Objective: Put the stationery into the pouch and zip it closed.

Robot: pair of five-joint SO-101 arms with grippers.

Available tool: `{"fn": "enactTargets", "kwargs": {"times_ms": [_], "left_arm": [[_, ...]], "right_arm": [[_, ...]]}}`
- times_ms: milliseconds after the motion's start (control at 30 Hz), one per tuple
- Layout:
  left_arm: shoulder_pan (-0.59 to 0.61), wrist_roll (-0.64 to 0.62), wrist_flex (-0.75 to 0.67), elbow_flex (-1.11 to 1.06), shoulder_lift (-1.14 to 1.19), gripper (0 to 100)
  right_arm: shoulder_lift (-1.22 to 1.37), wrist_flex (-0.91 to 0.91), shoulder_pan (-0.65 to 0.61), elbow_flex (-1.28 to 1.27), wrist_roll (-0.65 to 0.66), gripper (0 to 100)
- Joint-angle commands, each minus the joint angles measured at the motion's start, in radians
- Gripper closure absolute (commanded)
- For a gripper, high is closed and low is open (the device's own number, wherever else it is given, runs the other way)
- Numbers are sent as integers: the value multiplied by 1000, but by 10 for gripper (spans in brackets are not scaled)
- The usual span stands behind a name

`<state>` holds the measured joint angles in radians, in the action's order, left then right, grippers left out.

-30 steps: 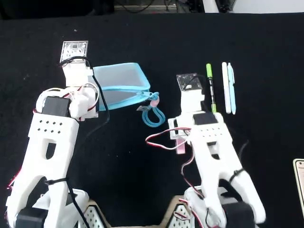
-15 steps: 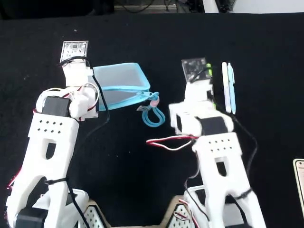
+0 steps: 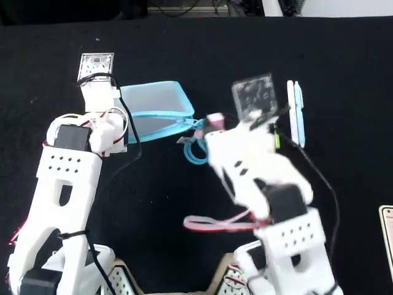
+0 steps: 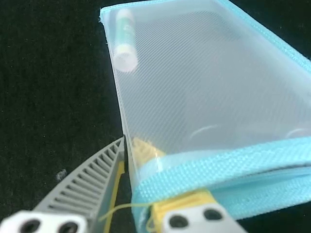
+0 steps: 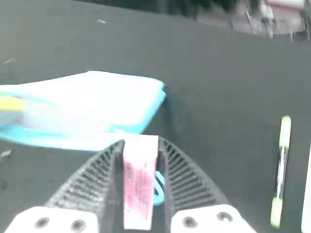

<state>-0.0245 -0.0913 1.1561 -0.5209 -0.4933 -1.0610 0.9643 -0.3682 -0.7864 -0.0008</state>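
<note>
A translucent pouch (image 3: 156,107) with a light-blue zipper edge lies at the back left, and a white tube (image 4: 124,41) shows inside it. My left gripper (image 3: 124,127) is shut on the pouch's (image 4: 204,97) near edge, its jaws pinching the mesh (image 4: 127,145). My right gripper (image 3: 213,126) is shut on a pink eraser (image 3: 215,118), held just right of the pouch's open mouth and above the blue strap loop (image 3: 196,152). From the right wrist, the eraser (image 5: 140,182) sits between the fingers, with the pouch (image 5: 82,111) beyond. A white pen (image 3: 290,110) and a blue pen (image 3: 299,110) lie at the right.
A green pen (image 5: 281,170) lies right of my right arm, mostly hidden by it in the high view. A phone (image 3: 387,236) lies at the table's right edge. The black tabletop is bare toward the back.
My right arm has swung left and forward, carrying the pink eraser from near its own base up to the pouch's mouth. The left arm and pouch have not moved.
</note>
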Motion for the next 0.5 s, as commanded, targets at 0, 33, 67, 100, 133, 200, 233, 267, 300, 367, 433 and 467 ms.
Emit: {"fn": "enactTargets", "kwargs": {"times_ms": [0, 33, 67, 100, 133, 200, 233, 267, 300, 367, 433, 467], "left_arm": [[-4, -14, 2, -41, 18, 970], [-4, -14, 0, -41, 18, 970], [-4, -14, 0, -41, 20, 970], [-4, -14, -2, -41, 20, 970], [-4, -14, -2, -41, 20, 970], [-4, -14, -2, -41, 18, 970], [-4, -14, -2, -41, 18, 970], [-4, -14, -2, -41, 17, 970], [-4, -14, -2, -41, 17, 970], [-4, -14, -2, -41, 18, 970], [-4, -14, -2, -41, 20, 970], [-4, -14, -2, -41, 20, 970]], "right_arm": [[-97, -75, -97, 45, 0, 987], [-116, -106, -112, 35, 0, 987], [-131, -143, -124, 21, 0, 987], [-143, -186, -137, 5, 0, 987], [-153, -233, -155, -13, 0, 987], [-165, -342, -203, -71, 0, 987], [-166, -402, -227, -107, 0, 987], [-166, -462, -247, -142, 0, 987], [-165, -525, -267, -177, 0, 987], [-165, -652, -293, -252, 0, 987], [-165, -779, -304, -320, 0, 987], [-165, -839, -304, -354, 0, 987]]}}
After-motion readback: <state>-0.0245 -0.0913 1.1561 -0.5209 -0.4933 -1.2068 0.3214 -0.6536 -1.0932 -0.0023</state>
